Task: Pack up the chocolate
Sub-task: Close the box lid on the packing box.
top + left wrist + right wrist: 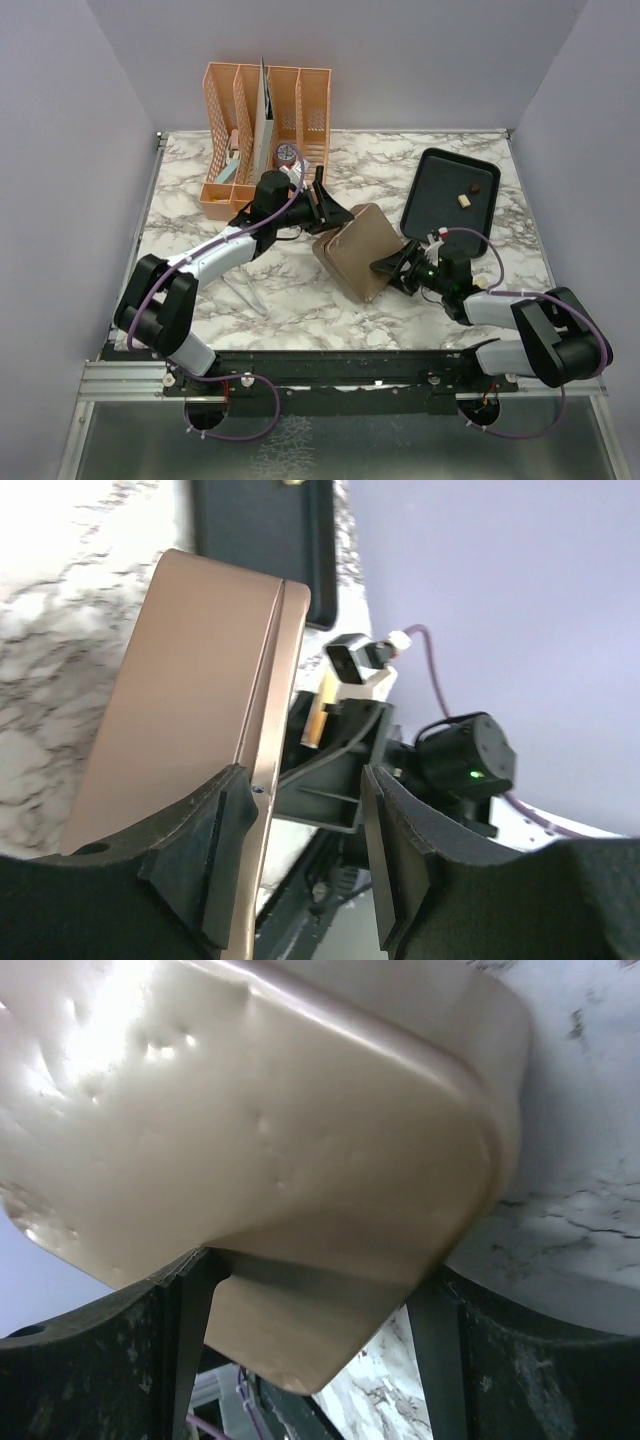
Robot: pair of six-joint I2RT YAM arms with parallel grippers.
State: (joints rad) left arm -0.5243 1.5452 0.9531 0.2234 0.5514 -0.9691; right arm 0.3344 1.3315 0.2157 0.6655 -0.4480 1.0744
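The marble table [300, 300] fills the top view. At its 11 o'clock stands an orange slotted organizer [222, 110], upright against the back wall. At 2 o'clock lies a black tray [440, 190], flat and slightly skewed.

The square gold tin [358, 250] sits near the table's centre, tipped up on one edge rather than lying flat. It lies between the two arms. In the left wrist view a seam runs along its narrow side, and the inside is hidden.

The left gripper [328, 203] is at the tin's 10 o'clock edge. Its jaws stand apart: one finger [215, 850] lies against the tin's side. The gap between the jaws is free enough to show the other arm through it.

The right gripper [392, 268] is at the tin's 4 o'clock corner. From its wrist camera the fingers [190, 1340] stand on either side of that corner, which dips between them. I cannot tell whether they press on the metal (the tin crowds the whole view).

The chocolate in sight is two small pieces on the tray, well apart from the tin. A dark brown piece [476, 187] lies toward the tray's 1 o'clock. A cream-white piece [463, 201] lies just beside it, at its 7 o'clock.
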